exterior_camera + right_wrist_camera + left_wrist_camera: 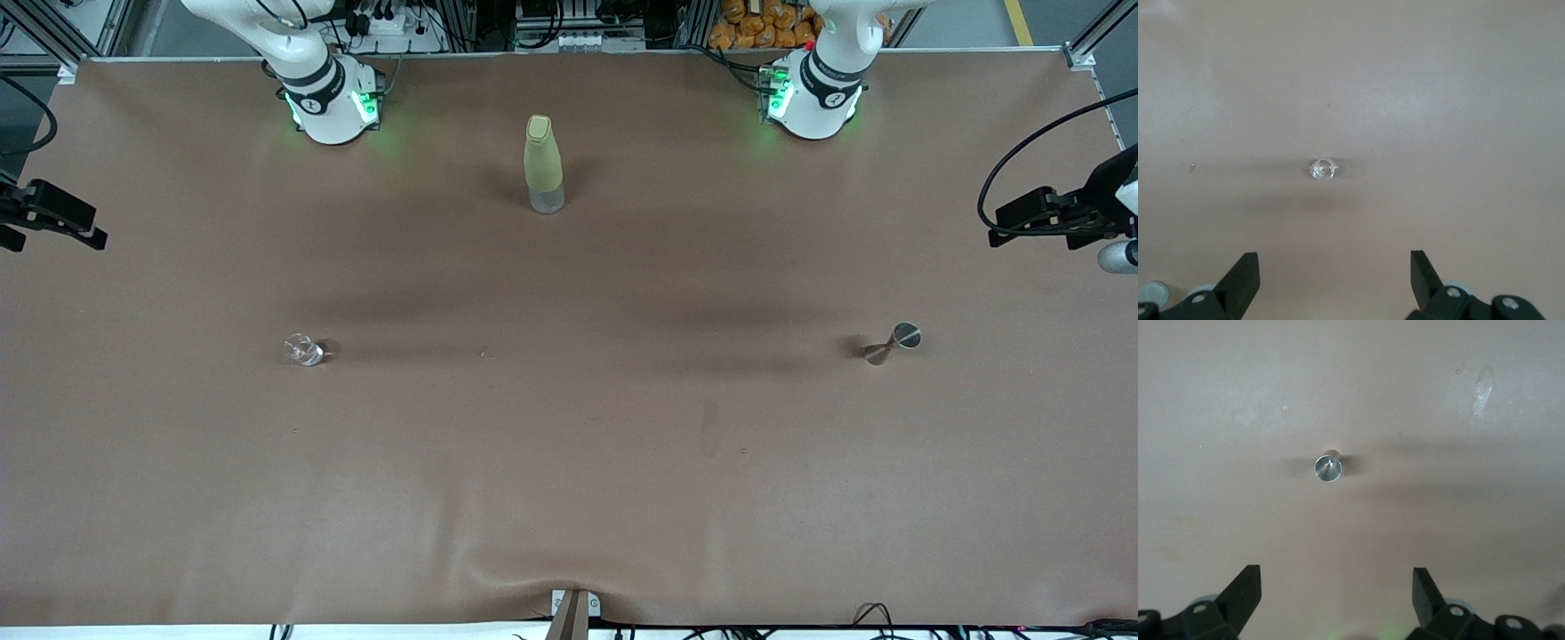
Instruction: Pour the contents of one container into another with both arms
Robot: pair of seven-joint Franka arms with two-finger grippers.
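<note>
Left claw (1331,597): released, jaws spread wide; it hangs high over the metal cup (1328,467), looking straight down into the round rim.
Right claw (1331,277): released too, jaws just as wide; it hangs high over the glass cup (1322,169), which sits centred ahead of the gap between the fingers.
Glass cup (303,349): upright on the bench (569,462) toward the right arm's end, nearer the front camera than that arm's base; nothing touches it.
Metal cup (892,344): upright on the bench toward the left arm's end, about as near the front camera as the glass cup and well apart from it.
Key relation: each cup lies straight below its own claw with its long axis vertical, so the move that fits is a plain descent, fingers closing on the sides. The right arm is nearer the glass cup, the left arm nearer the metal cup.
Stage: neither cup is gripped yet; pouring looks not yet begun.
Bottle (543,164): stands upright between the two bases, farther from the front camera than both cups and well clear of either descent.
Obstacles: none seen beside either cup.
Risk: both cups are tiny, so a slightly off-centre close could tip them.
</note>
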